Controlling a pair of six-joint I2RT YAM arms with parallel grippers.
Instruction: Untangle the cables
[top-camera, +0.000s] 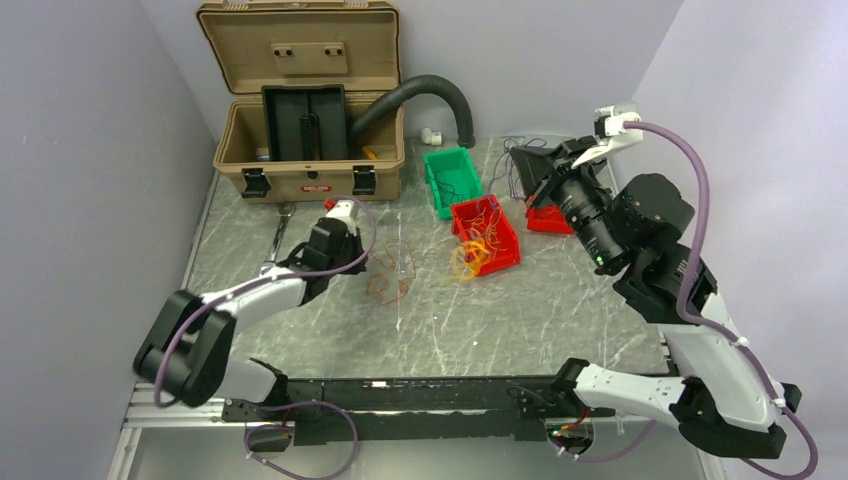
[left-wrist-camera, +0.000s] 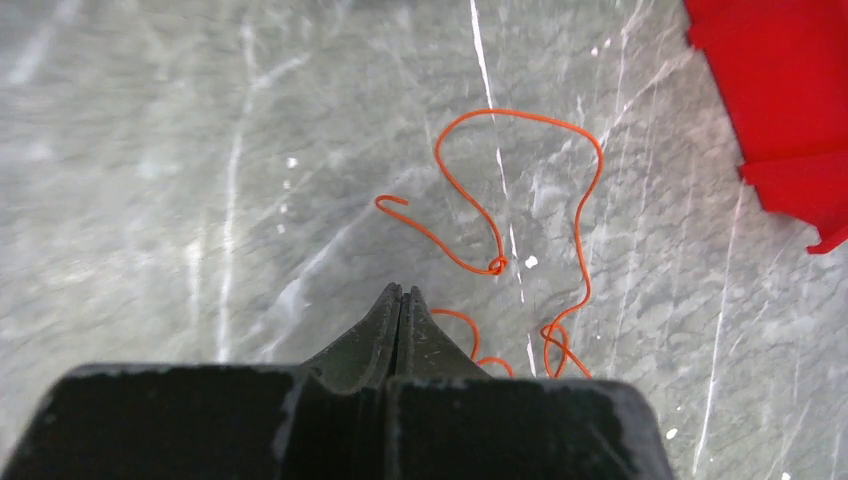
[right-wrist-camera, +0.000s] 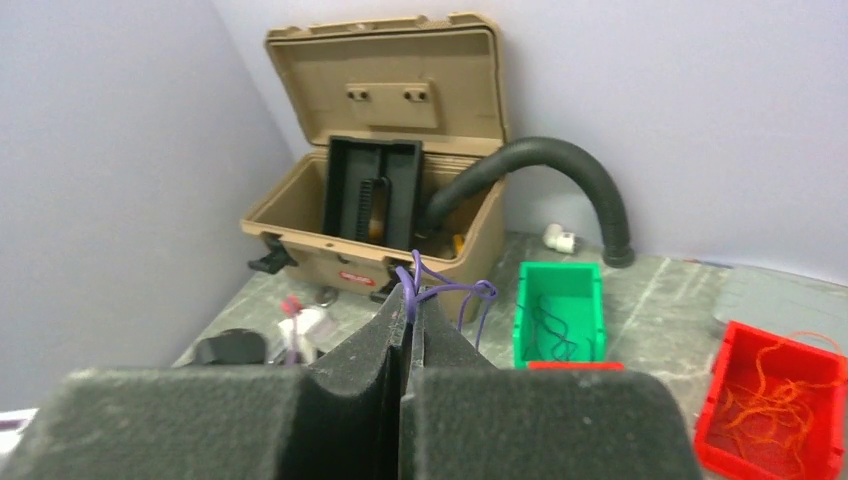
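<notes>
Your left gripper (left-wrist-camera: 402, 292) is low over the grey marbled table (left-wrist-camera: 150, 200) with its jaws pressed fully together. The thin orange wire (left-wrist-camera: 578, 190) lies in open loops just beyond the tips, and one strand passes close by the right finger. You cannot tell whether any of it is pinched, so a lift may come up empty. Mind the small knot (left-wrist-camera: 495, 265) where the loop crosses itself: a straight pull would draw it tighter. The red plastic bin (left-wrist-camera: 780, 90) sits to the right, so a wide sweep could snag its corner. Your right gripper (right-wrist-camera: 411, 292), raised at the far right, is clamped shut on a thin violet wire (right-wrist-camera: 455, 289) at the very tips, where a jerk could let it slip out.
</notes>
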